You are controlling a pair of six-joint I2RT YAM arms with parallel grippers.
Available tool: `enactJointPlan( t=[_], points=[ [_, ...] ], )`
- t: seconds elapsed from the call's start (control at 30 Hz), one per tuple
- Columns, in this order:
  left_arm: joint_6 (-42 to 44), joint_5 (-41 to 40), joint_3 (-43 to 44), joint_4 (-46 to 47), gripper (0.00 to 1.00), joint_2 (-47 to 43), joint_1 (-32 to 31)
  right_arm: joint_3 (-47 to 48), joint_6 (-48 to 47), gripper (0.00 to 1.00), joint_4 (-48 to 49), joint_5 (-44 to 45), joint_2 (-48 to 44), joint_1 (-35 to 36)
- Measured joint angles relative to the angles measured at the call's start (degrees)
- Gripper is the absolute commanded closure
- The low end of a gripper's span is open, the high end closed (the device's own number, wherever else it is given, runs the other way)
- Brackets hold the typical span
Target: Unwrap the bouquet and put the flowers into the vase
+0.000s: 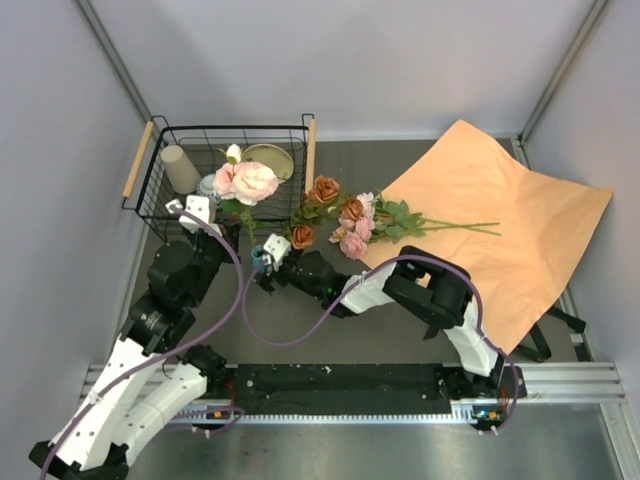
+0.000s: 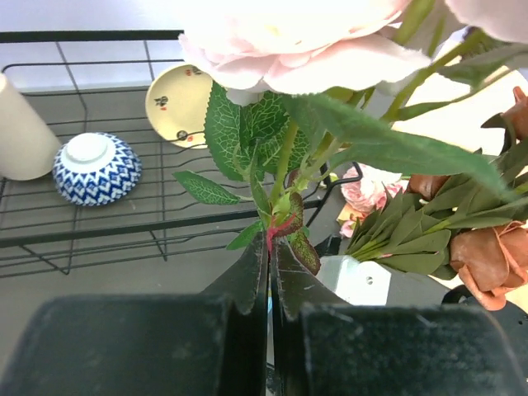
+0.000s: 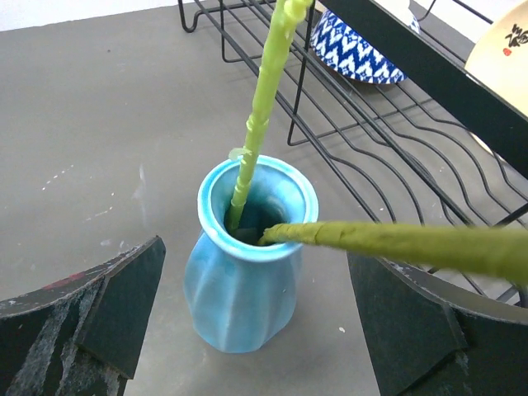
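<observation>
The teal vase [image 3: 243,272] stands on the table in front of the wire basket and shows in the top view as a small teal spot [image 1: 261,263]. My right gripper [image 3: 252,285] is open, with a finger on each side of the vase. A thin green stem [image 3: 257,115] stands in the vase. A thicker stem [image 3: 412,243] reaches in from the right, its end at the mouth. My left gripper [image 2: 270,247] is shut on a leafy stem below a big pink peony [image 2: 289,41]. The other flowers [image 1: 345,220] lie loose beside the opened orange-tan paper [image 1: 500,220].
The black wire basket [image 1: 160,190] at the back left holds a beige cup [image 2: 21,132], a blue-and-white bowl [image 2: 96,167] and a cream plate [image 2: 181,103]. Rust-orange roses [image 2: 487,264] lie just right of my left gripper. Grey walls close in both sides.
</observation>
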Motion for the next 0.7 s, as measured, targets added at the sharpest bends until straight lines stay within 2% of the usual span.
enactJointPlan(
  t=[0.3,0.7],
  points=[
    [-1.7,-6.16,-2.6,-1.03,1.0,-2.89,0.0,0.04,1.4,0.09,0.02,-0.37,0.96,-0.17],
    [-3.23,-7.93,-2.97,-0.85,1.0,-0.87,0.0,0.09,2.73,0.11,0.0,-0.79,1.05,-0.94]
  ],
)
